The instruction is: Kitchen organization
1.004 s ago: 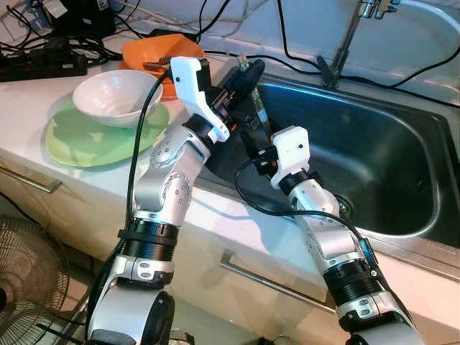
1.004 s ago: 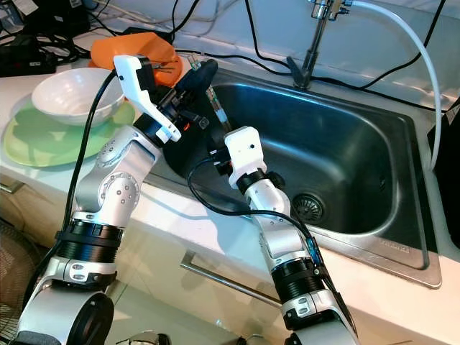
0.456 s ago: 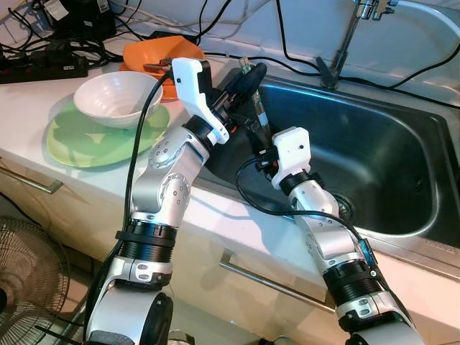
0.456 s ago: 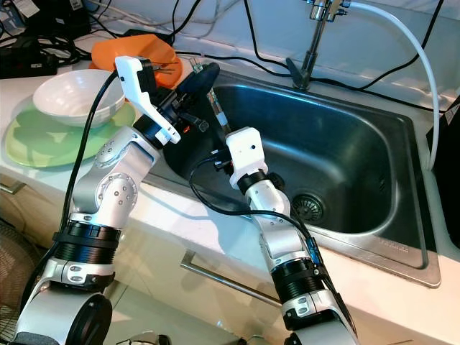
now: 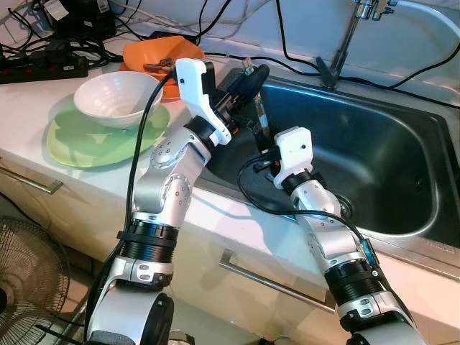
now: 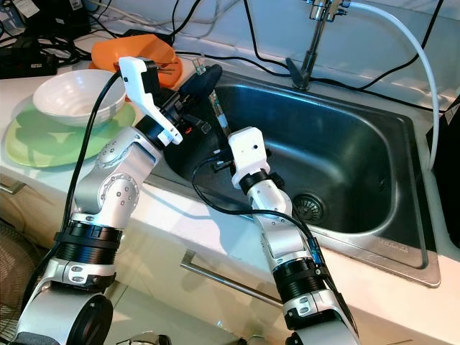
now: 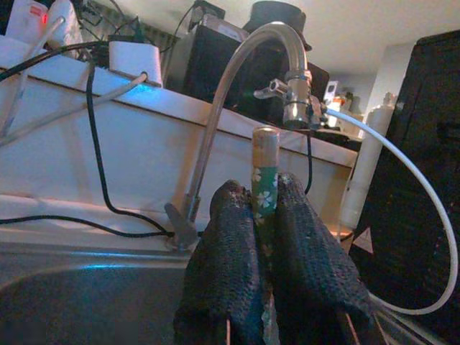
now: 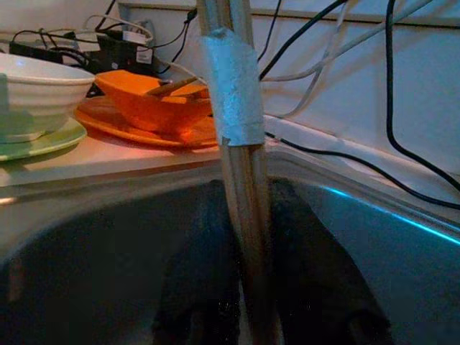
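Chopsticks (image 5: 260, 117) pinched by both grippers at the sink's (image 5: 374, 154) left end!

Left gripper (image 5: 246, 80) is clamped on their patterned upper end, over the sink's back left corner; right gripper (image 5: 263, 147) is closed around the wooden shafts lower down, inside the basin. On the counter to the left, a white bowl (image 5: 117, 97) sits on a green plate (image 5: 79, 140), an orange dish (image 5: 152, 60) behind.

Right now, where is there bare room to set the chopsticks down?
Free: the sink basin floor between the drain and the far wall. Crowded: counter left of the sink, taken by green plate, white bowl, orange dish and cables. Both grippers, left and right, hold the chopsticks.
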### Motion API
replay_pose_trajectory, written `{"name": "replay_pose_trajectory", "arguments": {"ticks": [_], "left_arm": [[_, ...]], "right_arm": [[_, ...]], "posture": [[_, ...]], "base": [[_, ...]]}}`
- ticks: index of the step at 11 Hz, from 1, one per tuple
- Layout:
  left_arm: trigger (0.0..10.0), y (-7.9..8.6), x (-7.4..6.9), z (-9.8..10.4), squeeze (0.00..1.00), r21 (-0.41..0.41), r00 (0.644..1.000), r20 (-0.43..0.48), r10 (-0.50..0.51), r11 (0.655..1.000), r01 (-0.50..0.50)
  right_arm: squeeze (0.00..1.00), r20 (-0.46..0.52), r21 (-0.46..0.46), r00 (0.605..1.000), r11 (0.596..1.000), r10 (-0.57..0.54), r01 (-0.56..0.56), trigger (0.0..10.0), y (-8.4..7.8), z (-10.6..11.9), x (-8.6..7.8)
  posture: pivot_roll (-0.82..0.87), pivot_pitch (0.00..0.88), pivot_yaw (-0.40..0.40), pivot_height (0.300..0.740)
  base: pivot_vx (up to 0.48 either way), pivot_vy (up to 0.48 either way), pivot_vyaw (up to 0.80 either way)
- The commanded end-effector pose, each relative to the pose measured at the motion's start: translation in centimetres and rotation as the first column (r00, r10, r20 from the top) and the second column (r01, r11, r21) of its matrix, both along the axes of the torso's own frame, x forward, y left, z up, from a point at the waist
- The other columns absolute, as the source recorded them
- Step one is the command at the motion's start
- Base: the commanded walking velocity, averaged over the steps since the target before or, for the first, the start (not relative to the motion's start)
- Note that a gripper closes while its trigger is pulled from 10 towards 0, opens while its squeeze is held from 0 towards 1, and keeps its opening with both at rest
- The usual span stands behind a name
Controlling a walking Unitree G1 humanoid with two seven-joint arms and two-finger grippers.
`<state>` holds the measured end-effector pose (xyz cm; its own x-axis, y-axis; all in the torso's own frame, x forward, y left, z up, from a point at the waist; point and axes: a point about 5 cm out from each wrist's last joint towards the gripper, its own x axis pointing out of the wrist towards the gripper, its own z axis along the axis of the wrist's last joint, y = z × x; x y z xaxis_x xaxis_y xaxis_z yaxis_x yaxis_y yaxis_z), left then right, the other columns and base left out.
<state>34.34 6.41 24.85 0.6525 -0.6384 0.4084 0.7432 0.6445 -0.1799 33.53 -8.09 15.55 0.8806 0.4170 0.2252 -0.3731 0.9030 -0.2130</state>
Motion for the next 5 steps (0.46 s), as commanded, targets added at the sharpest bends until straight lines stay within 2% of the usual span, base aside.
{"name": "replay_pose_trajectory", "arguments": {"ticks": [1, 2, 3, 5], "left_arm": [[10.0, -0.37, -0.35, 0.20, 0.00, 0.011, 1.000, 0.018, -0.016, 1.000, 0.016], [10.0, -0.35, -0.32, 0.21, 0.00, 0.011, 1.000, 0.018, -0.013, 1.000, 0.013], [10.0, -0.28, -0.24, 0.19, 1.00, 0.007, 1.000, 0.014, -0.006, 1.000, 0.006], [10.0, -0.11, -0.13, 0.28, 1.00, 0.002, 1.000, 0.014, 0.002, 1.000, -0.002]], "right_arm": [[0.00, -0.003, -0.001, 1.000, 1.000, -0.007, 0.007, 0.0, -0.13, -0.09, 0.12], [0.00, -0.004, -0.001, 1.000, 1.000, -0.009, 0.009, 0.0, -0.18, -0.10, 0.14], [0.00, -0.006, 0.001, 1.000, 1.000, -0.011, 0.011, 0.0, -0.23, -0.12, 0.16], [0.00, -0.012, 0.001, 1.000, 1.000, -0.013, 0.013, 0.0, -0.30, -0.18, 0.24]], "posture": [[0.04, 0.039, -0.007, 0.740], [0.04, 0.039, -0.008, 0.740], [0.04, 0.041, -0.009, 0.740], [0.05, 0.045, -0.009, 0.740]], "base": [[0.000, 0.000, 0.00], [0.000, 0.000, 0.00], [0.000, 0.000, 0.00], [0.000, 0.000, 0.00]]}}
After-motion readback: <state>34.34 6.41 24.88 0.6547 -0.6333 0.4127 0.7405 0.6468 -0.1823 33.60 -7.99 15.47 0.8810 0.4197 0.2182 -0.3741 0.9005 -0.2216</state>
